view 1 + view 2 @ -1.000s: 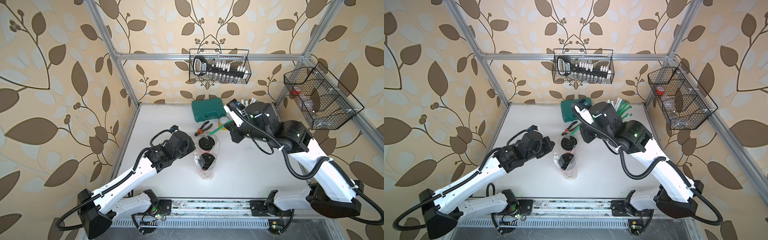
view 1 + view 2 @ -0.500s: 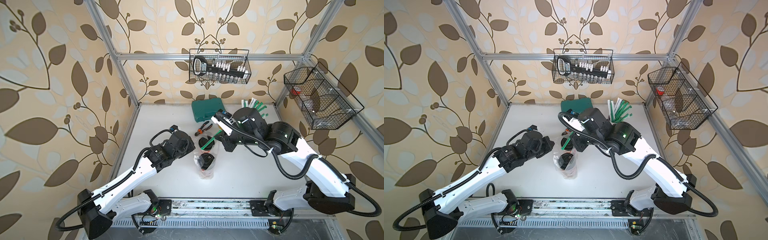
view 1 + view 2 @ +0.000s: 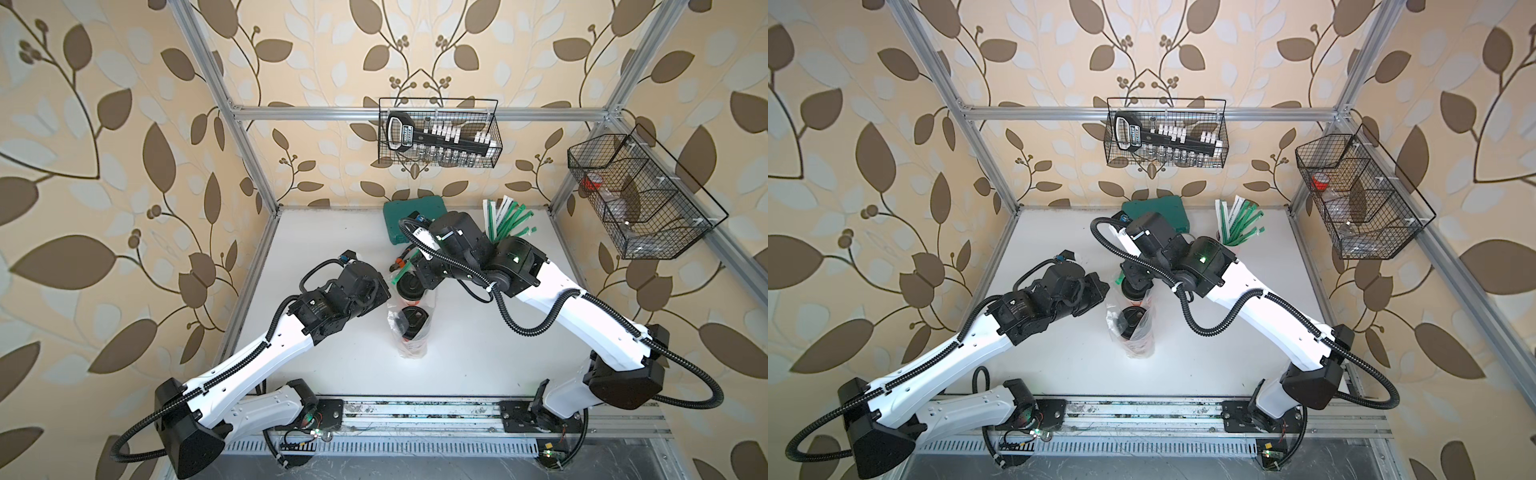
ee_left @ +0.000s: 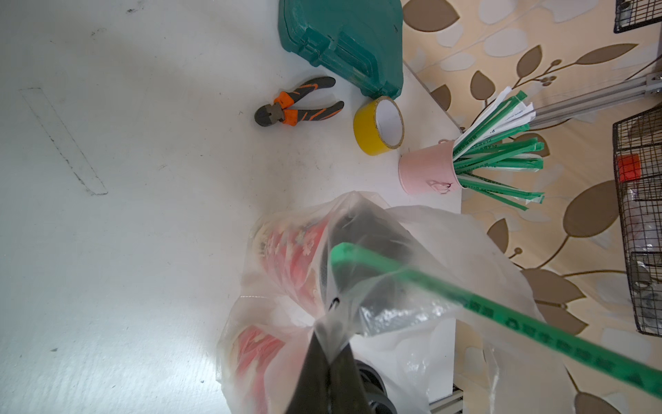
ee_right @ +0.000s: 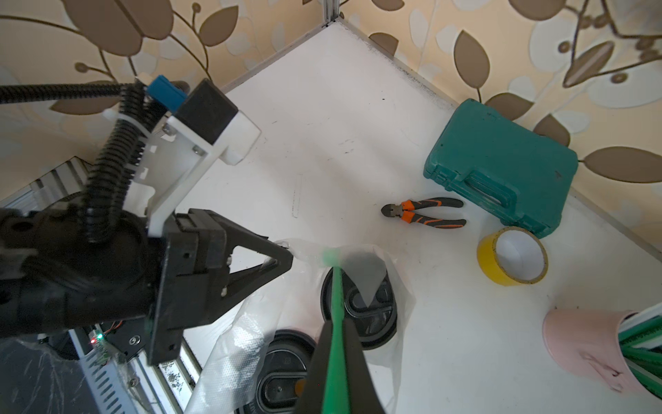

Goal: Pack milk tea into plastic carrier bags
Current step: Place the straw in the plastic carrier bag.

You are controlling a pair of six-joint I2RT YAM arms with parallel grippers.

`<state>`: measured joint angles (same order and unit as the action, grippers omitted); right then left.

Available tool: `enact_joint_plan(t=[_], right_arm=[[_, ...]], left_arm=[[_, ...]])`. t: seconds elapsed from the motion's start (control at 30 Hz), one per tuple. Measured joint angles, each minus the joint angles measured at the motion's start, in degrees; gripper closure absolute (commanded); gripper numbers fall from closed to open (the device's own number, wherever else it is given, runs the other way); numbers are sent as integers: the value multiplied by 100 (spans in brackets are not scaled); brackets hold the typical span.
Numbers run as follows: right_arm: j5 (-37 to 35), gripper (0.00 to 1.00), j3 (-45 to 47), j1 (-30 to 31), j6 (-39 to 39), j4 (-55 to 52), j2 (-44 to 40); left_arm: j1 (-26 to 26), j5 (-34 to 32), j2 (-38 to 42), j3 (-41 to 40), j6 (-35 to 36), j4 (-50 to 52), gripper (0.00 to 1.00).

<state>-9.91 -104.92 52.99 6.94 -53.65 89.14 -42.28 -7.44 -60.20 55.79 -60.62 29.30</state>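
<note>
On the white table [image 3: 478, 365], near its middle, two red milk tea cups with black domed lids are seen standing upright side by side inside the clear plastic bag [image 4: 394, 315]: the near cup [image 3: 413, 323] and the far cup [image 3: 410, 286]. The thin film is gathered loosely around both. An edge of the film is pinched between the fully closed fingers of the left gripper [image 4: 331, 337], on the cups' left side. A green wrapped straw [image 5: 336, 294] is clamped in the right gripper [image 5: 336, 333], whose jaws are pressed together on it. The straw's tip is held above the far cup's lid at the bag's mouth, and whether it touches the film cannot be told. Toward the back of the table, orange-handled cutters [image 4: 297, 109], a yellow tape roll [image 4: 376, 131], a pink cup of straws [image 4: 428, 172] and a green case [image 4: 344, 39] are set apart from the bag
</note>
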Motion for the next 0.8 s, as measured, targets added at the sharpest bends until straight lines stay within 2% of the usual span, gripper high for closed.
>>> enact_joint_plan(t=[0.8], right_arm=[[-426, 100, -201, 0, -254, -103, 544]], left_arm=[[2, 4, -105, 17, 0, -66, 100]])
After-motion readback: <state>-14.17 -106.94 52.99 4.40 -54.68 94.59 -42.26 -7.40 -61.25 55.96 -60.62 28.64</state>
